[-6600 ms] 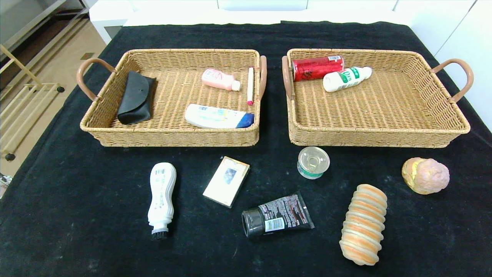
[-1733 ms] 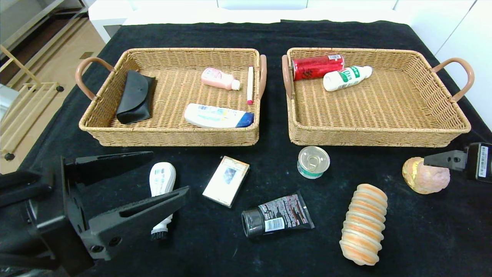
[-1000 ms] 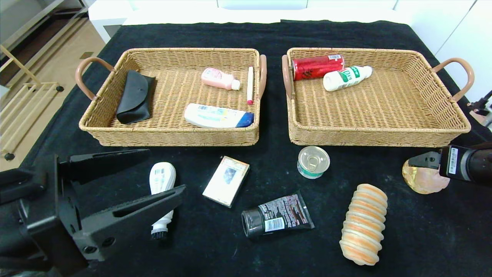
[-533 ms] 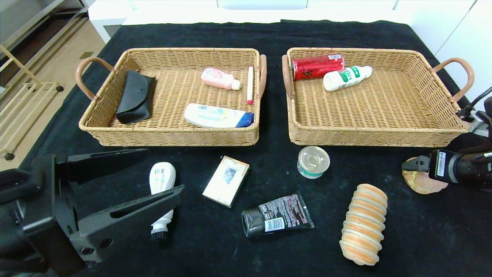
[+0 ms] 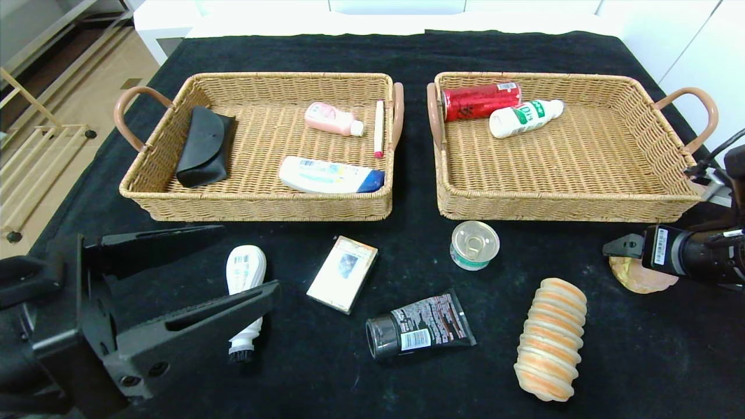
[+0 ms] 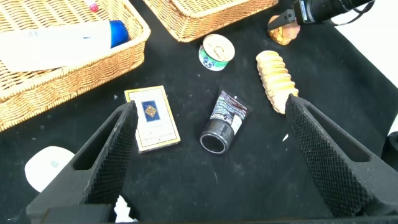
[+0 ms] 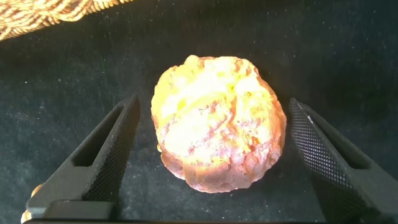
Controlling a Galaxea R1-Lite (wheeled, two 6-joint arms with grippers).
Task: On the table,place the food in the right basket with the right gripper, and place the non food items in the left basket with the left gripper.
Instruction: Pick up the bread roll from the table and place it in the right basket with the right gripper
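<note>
Partly sorted. In the left basket [image 5: 139, 180]: black glasses case [image 5: 205, 146], pink bottle [image 5: 333, 119], marker pen, white tube with blue cap [image 5: 330, 176]. In the right basket [image 5: 687, 174]: red drink can [image 5: 479, 100] and white-and-green drink bottle [image 5: 524, 118], touching each other at the far end.

Left on the black tablecloth [image 5: 407, 384]: white brush-tipped bottle [image 5: 242, 278], small card box [image 5: 343, 273], black tube [image 5: 418, 331] (three non-food pieces for the left side); pull-tab tin [image 5: 474, 244], ridged bread roll [image 5: 550, 338], round bun [image 5: 634, 274] (three foods for the right side). Roughly half done, by this count.

Right gripper [image 7: 214, 155] low over the round bun, jaws spread wide, one finger on each side of it, not touching and nothing held; likely the first food pick of this pass. Left gripper [image 5: 233, 267] hovering above the brush-tipped bottle, jaws spread wide, also empty.

Against the earliest frame: no arms in sight then, same objects in the same places. Over the last two seconds, right gripper pushed further inward over the bun, now covering most of it from the head view; left gripper almost unmoved.
</note>
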